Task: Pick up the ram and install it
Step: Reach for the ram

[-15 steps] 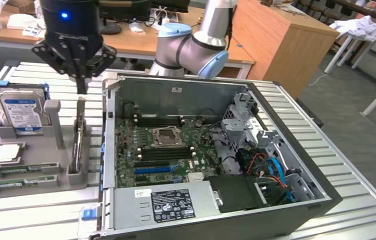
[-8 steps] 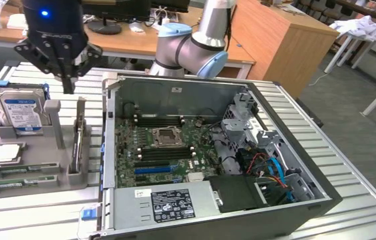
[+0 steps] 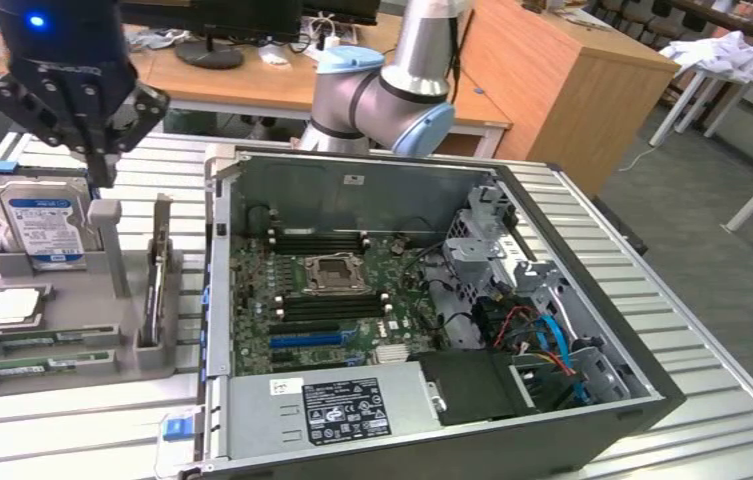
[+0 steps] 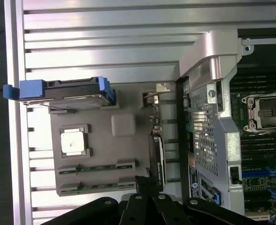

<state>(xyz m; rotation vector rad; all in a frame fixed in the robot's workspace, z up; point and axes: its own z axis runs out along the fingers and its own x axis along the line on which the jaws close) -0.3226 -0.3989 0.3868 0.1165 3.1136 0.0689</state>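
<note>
Over the worktop's edge on the exterior view's left, hand [image 3: 100, 172]: pinched shut to a narrow tip and carrying nothing; it hangs above the grey holder, clear of everything standing in it.
Holder [image 4: 105, 140]: a grey tray of slots and pockets on the ribbed metal worktop [image 3: 83, 430], just beside the open computer case.
Ram [image 3: 156, 285]: two green sticks standing on their long edges in slots at the holder's near end; in the wrist view the hand's tip lies beside one end of the nearer stick, though how high above it cannot be told.
Other parts in the holder: a hard drive [image 3: 36, 215] upright in its blue bracket, a processor chip [image 3: 13, 305] lying flat, and an expansion card standing along the side nearest the case.
Computer case [image 3: 590, 400]: lying open on the worktop, motherboard [image 3: 263, 300] facing up.
Memory slots [image 3: 329, 240]: black rows on either side of the processor socket; they look unfilled.
Done: as I judge it, nothing yet beyond bringing the hand over the holder.
Left: the whole pick-up, the carry across to the case, and the seating of the ram in a slot.
</note>
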